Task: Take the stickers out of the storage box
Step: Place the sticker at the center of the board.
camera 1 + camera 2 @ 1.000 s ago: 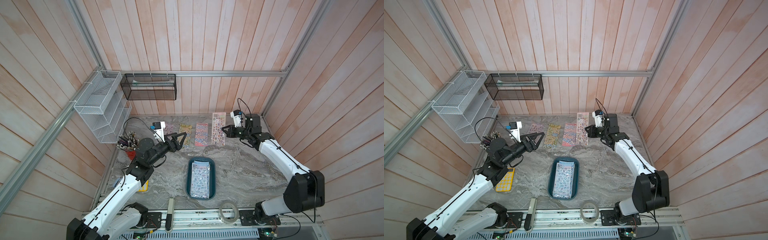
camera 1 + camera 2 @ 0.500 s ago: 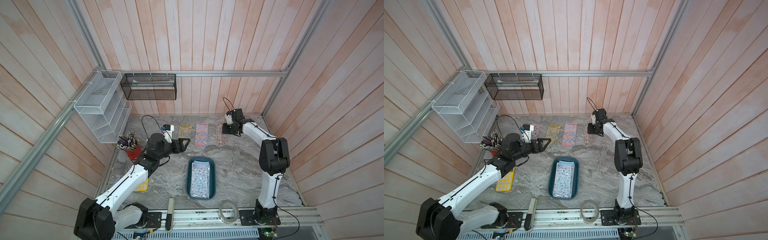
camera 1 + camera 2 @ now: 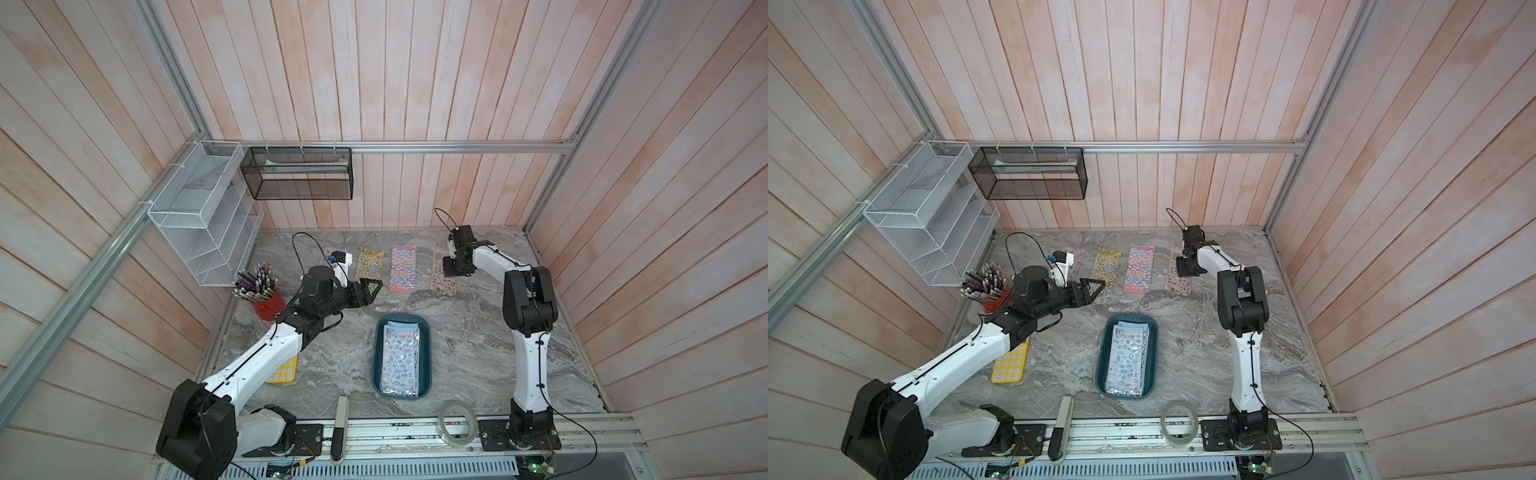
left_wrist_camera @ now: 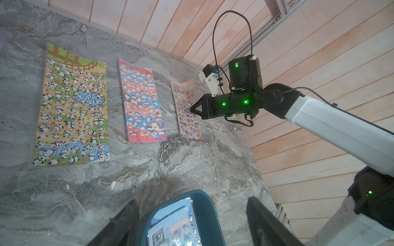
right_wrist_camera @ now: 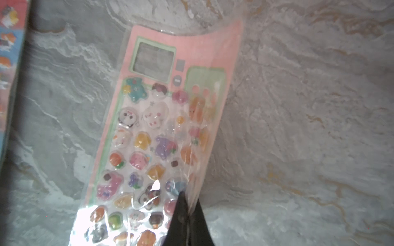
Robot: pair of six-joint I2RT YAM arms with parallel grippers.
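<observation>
Right gripper (image 4: 193, 109): my fingers are together, pinched on the clear sleeve along one long edge of the pink sheet (image 5: 162, 127). I hold it by the margin because a flat sheet gives no other purchase. The pinched edge looks slightly raised, while the far end lies on the table (image 3: 469, 340). The sheet sits at about 1 o'clock from the storage box (image 3: 377, 361), at the end of a row at the box's 12 o'clock. It is just beside the blue-and-red sheet (image 4: 141, 102), with the panda sheet (image 4: 72, 106) next along toward 11 o'clock. They lie parallel and apart, none overlapping, presumably so each is easy to see and to pick. Left gripper (image 3: 373, 291): fingers wide apart, nothing between them, hovering at about 11 o'clock from the box and pointed toward its far end. Judgement: it is open there so it can go in once the right arm is clear. Stickers (image 3: 402, 359) not yet out: a stack inside the box, lengthwise, top sheet glossy in its sleeve; count not readable. Task partly done. Next step, as I judge it: let go of the pink sheet flat, without dragging its neighbour.
</observation>
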